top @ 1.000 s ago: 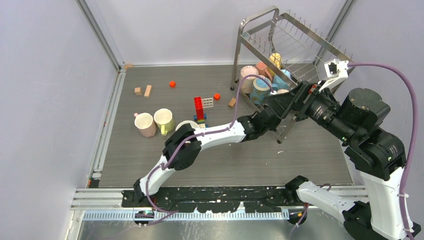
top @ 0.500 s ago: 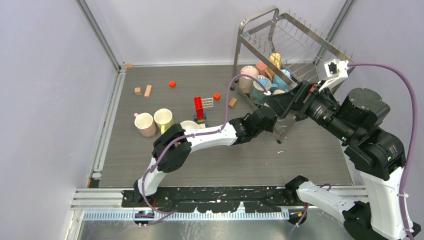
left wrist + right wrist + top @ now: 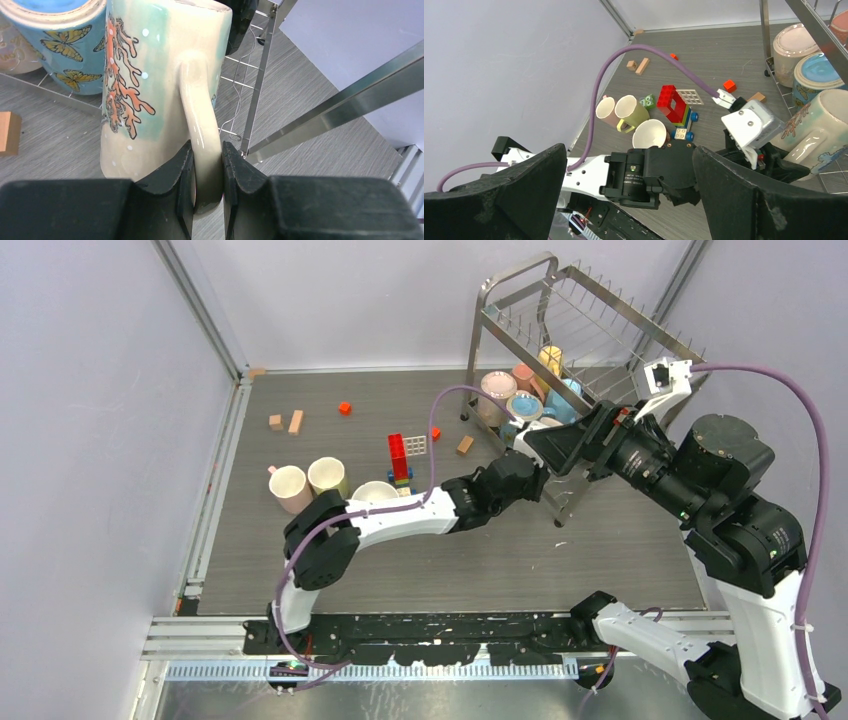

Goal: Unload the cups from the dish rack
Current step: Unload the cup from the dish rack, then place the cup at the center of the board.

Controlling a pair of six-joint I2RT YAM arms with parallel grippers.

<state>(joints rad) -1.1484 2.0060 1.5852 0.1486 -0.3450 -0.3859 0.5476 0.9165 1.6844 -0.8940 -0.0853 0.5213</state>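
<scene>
Tabletop [image 3: 255,556] was grey wood-grain, matte. Pale lavender wall panels [image 3: 90,440] closed the left, back and right sides. Aluminium posts [image 3: 198,308] stood at the back corners. A metal rail [image 3: 200,638] ran along the near edge. Light was even, shadows soft.

Overhead wide; wrist views nearer, sharing mug [image 3: 150,75].

Three cups [image 3: 327,478] left of dish rack [image 3: 474,340]
</scene>
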